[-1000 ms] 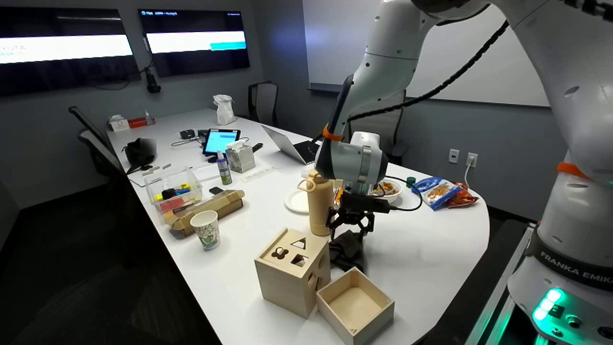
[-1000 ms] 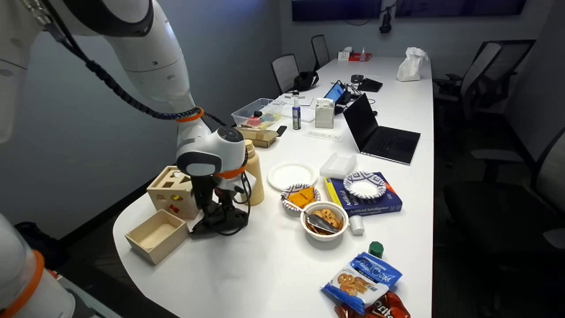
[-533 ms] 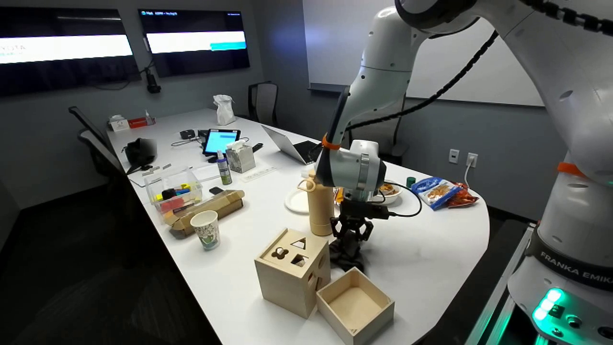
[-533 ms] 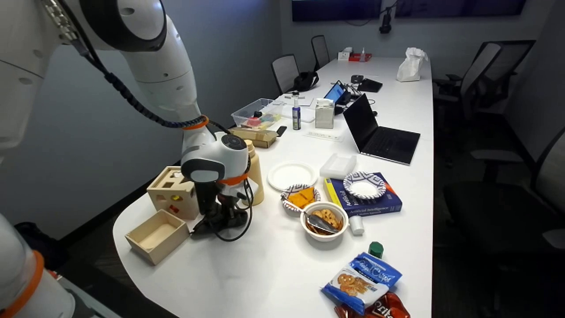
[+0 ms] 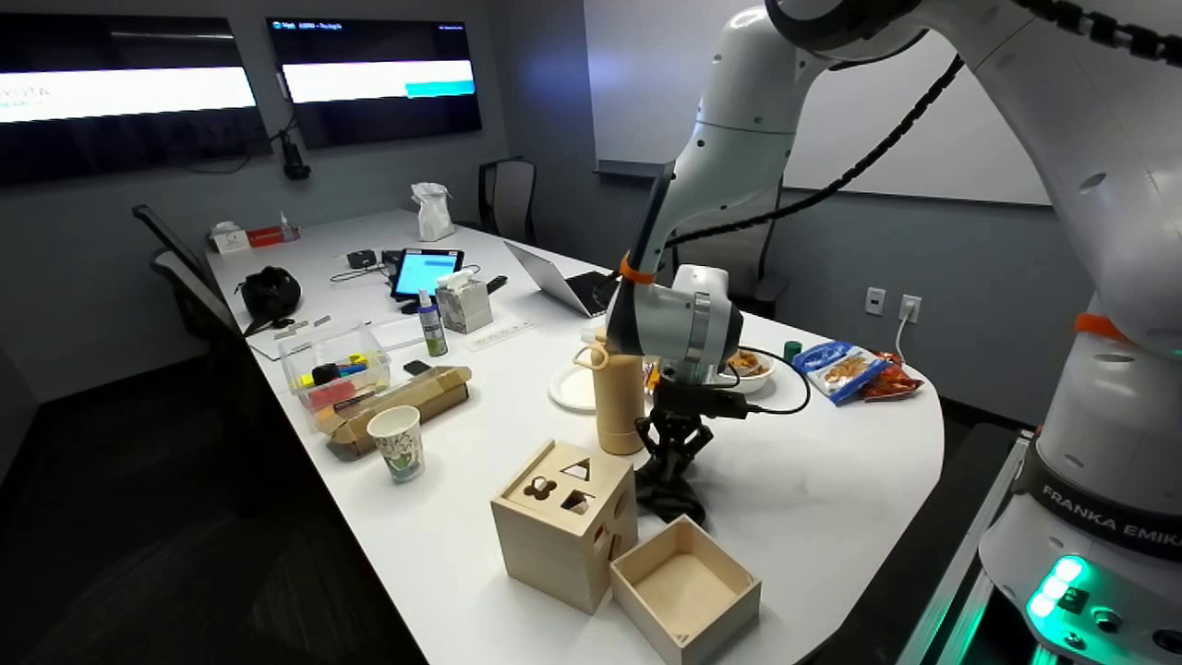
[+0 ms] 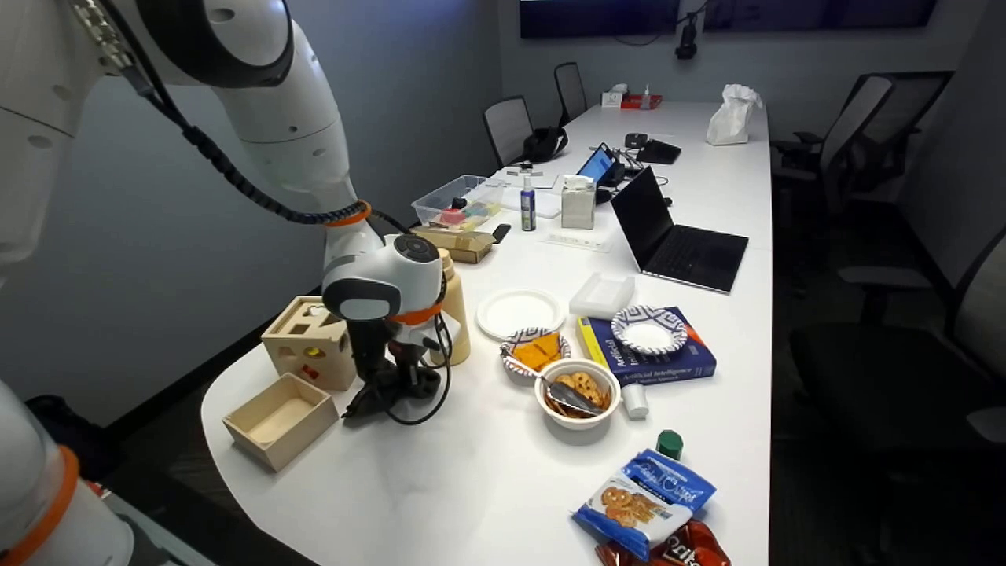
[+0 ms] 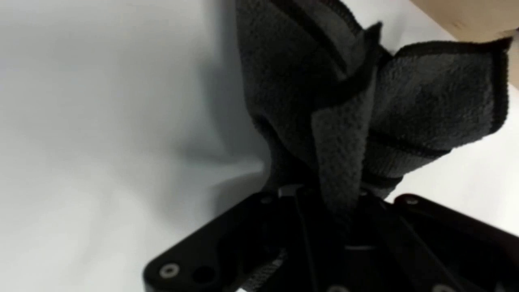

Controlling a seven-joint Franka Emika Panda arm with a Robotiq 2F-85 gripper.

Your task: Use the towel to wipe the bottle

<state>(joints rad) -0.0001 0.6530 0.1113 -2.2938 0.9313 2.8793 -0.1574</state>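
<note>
A dark grey towel [image 7: 292, 81] with black edging lies crumpled on the table. In the wrist view a fold of it rises between the fingers, and my gripper [image 7: 329, 196] is shut on that fold. In an exterior view the gripper [image 5: 676, 451] points down low over the table, with the rest of the towel [image 5: 671, 501] spread beneath and in front of it. The tan bottle [image 5: 619, 402] stands upright close beside the gripper, its handle loop at the top. The arm partly covers the bottle [image 6: 456, 314] in an exterior view.
A wooden shape-sorter box [image 5: 563, 526] and an open wooden tray [image 5: 685, 596] stand near the towel. Beyond the bottle are a white plate [image 6: 520, 313], a bowl of snacks with tongs [image 6: 578, 420], and a book [image 6: 668, 365]. A paper cup [image 5: 397, 443] stands farther along the edge.
The gripper has come down onto the towel and its fingers have gone from wide apart to shut on a fold. The towel is now bunched up between them. The bottle has stayed in place.
</note>
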